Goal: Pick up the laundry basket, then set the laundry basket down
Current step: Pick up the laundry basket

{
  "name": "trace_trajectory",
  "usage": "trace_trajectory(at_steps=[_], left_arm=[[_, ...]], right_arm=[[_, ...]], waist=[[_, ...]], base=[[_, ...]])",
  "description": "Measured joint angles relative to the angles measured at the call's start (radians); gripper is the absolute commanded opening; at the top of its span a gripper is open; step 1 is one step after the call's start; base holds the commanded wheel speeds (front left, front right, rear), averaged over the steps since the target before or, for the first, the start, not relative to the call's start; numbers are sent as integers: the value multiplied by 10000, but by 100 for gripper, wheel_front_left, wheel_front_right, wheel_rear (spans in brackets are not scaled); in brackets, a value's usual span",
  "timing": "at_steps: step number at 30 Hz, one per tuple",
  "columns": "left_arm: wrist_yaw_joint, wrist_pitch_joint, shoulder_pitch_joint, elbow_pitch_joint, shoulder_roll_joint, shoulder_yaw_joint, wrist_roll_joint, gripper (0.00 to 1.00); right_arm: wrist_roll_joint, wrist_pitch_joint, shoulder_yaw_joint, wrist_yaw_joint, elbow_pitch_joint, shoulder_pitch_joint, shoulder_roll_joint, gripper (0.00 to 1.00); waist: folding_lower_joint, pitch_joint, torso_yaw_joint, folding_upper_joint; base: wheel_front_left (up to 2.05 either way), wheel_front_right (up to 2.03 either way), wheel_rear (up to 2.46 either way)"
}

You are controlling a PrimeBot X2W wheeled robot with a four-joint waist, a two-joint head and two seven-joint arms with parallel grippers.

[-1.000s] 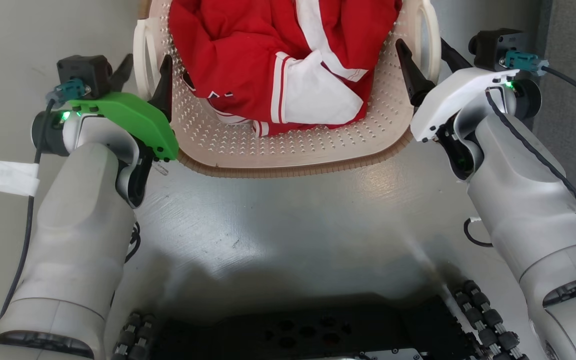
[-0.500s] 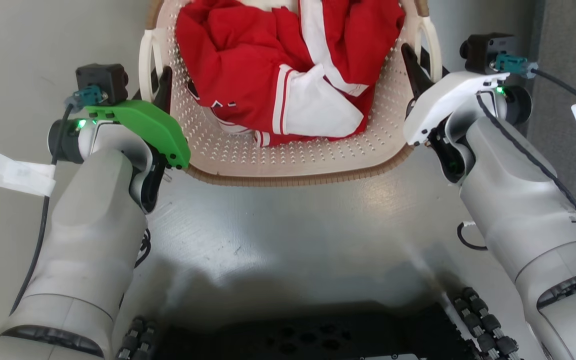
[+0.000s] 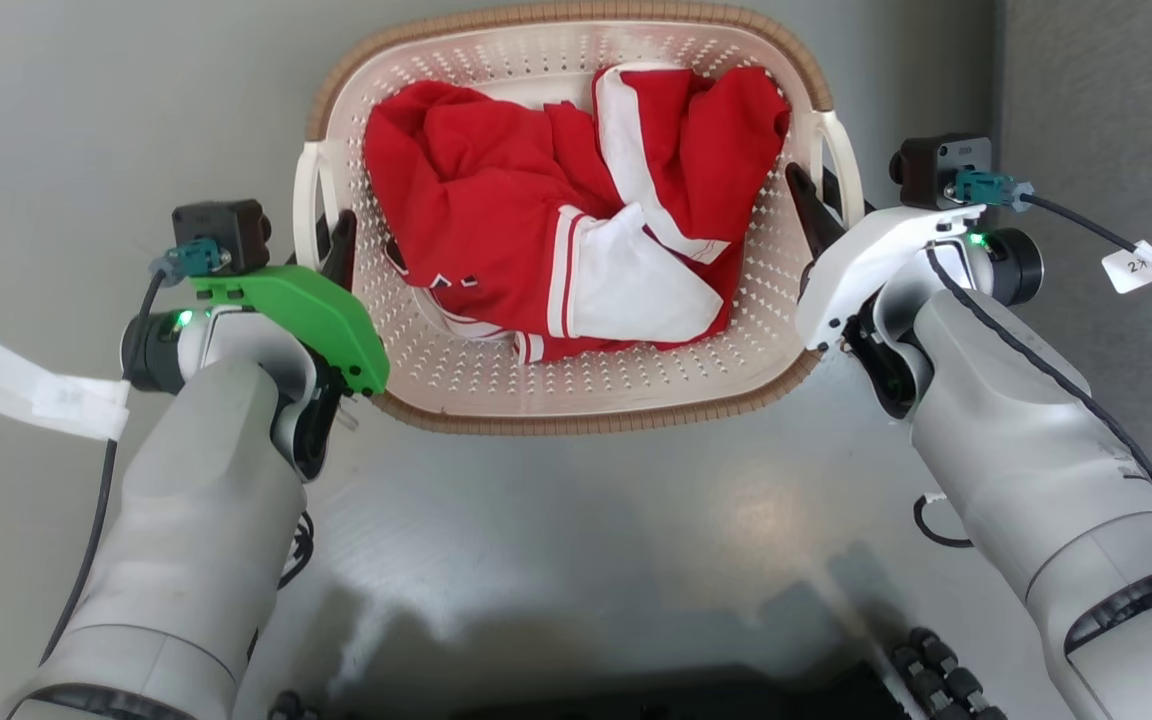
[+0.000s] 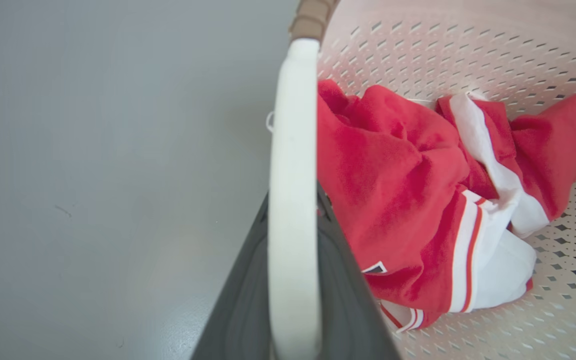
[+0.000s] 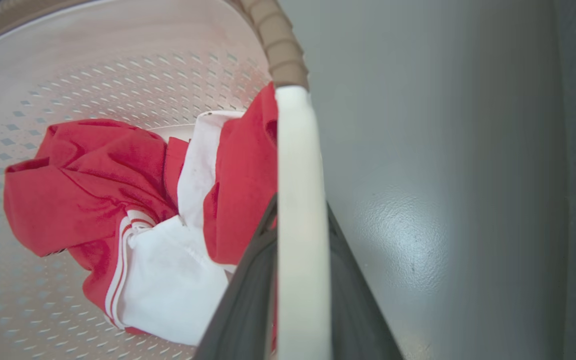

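Head view: laundry basket [image 3: 586, 375] w/ red-and-white garment [image 3: 496, 230] at 12 o'clock, left gripper [image 3: 328, 235] at 9 & right gripper [image 3: 826, 200] at 3, each clamped on its side handles [image 3: 308, 200]; pick-up apparently underway, set-down yet to do.

The floor [image 3: 576, 540] is smooth, plain grey and slightly glossy, with faint brushed streaks. Soft pale patches of reflected light [image 3: 736, 510] lie across it, and a broad dark shadow [image 3: 556, 640] falls over its near part. Along the right edge runs a darker grey, rougher-looking strip [image 3: 1106, 90], meeting the floor in a straight line. The left wrist view shows a small scuff mark [image 4: 63, 211].
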Motion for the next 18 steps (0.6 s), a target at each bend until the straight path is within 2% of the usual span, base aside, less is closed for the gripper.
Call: trace_trajectory(at_steps=[18], left_arm=[[-40, 295, 1094, 709, -67, -472, -742, 0]], right_arm=[[1053, 491, 838, 0, 336, 1086, 105, 0]], waist=[[0, -2267, -254, 0]], base=[[0, 0, 0]])
